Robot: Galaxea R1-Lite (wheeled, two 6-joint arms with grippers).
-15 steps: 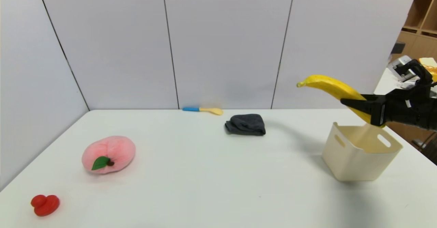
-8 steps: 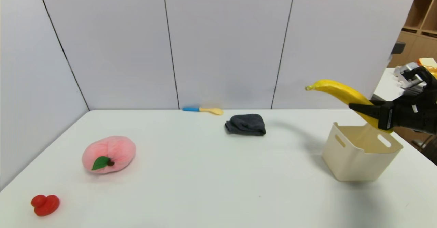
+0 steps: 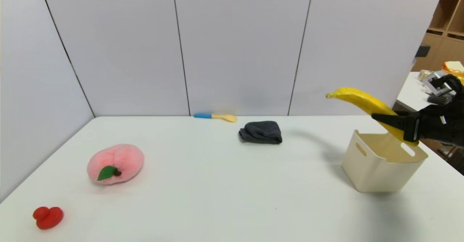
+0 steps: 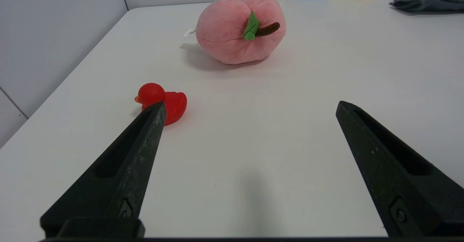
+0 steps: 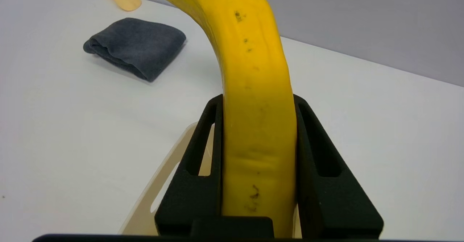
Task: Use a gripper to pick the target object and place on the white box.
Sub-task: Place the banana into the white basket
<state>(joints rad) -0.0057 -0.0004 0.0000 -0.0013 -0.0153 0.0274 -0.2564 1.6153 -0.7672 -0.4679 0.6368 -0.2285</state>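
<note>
The long yellow banana [image 3: 359,99] hangs in the air over the far right of the table, with my right gripper [image 3: 377,117] shut on its lower half. Its lower end sits just above the open top of the cream-white box [image 3: 380,169], while its stem end points up and to the left. In the right wrist view the banana [image 5: 253,90] fills the gap between the black jaws of my right gripper [image 5: 258,99], and part of the box wall [image 5: 159,187] shows below. My left gripper [image 4: 251,106] stands open and empty, low over the near left of the table.
A pink plush peach [image 3: 115,163] and a small red duck [image 3: 48,217] lie at the left. A folded grey cloth [image 3: 261,132] and a yellow spoon with a blue handle [image 3: 215,116] lie near the back wall. The box stands close to the table's right edge.
My right gripper has carried the banana to the right and slightly down, bringing its lower end closer over the box. Nothing else has moved.
</note>
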